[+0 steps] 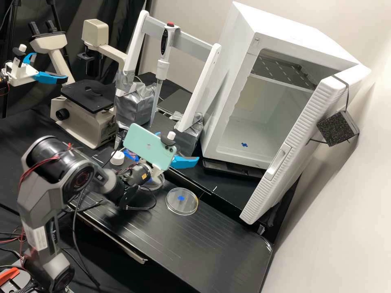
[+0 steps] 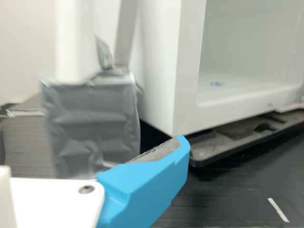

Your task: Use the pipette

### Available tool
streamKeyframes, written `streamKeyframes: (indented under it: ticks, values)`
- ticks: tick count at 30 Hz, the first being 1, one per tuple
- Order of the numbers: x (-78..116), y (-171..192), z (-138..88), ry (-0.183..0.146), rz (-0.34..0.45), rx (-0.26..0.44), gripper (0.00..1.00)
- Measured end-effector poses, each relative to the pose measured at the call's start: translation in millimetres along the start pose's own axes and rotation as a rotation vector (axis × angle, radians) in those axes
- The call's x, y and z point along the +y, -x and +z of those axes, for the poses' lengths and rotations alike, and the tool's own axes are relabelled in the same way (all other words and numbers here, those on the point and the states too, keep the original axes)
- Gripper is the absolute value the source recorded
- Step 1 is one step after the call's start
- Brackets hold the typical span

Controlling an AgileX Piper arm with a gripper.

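While the pipette (image 1: 161, 70) hangs upright from the grey crossbar (image 1: 191, 42) of a white stand (image 1: 133, 44), the gripper (image 1: 178, 147) is lower and nearer the camera, its blue fingers seemingly spread apart, though a pale green phone (image 1: 144, 144) partly hides them in the high view. A clear dish (image 1: 179, 206) lies on the black bench (image 1: 220, 244).

High downward view, close wrist view

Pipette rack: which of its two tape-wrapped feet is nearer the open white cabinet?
The right-hand foot in the high view, right beside the white cabinet. The other foot is farther off, next to the microscope.
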Motion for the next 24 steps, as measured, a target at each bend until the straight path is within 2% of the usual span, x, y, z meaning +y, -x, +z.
streamKeyframes:
  ticks: [4, 9, 11, 14, 18, 24]
  values:
    - [9.6, 21, -25, -0.005, 0.04, 0.1, 1.0]
    - [17.0, 37, -66, -0.011, 0.064, 0.267, 1.0]
    - [20.6, 37, -82, 0.004, 0.07, 0.306, 1.0]
    - [25.7, 32, -105, 0.018, 0.069, 0.328, 1.0]
    - [34.4, 21, -137, 0.059, 0.077, 0.343, 1.0]
    - [43.7, -6, -177, 0.109, 0.08, 0.316, 1.0]
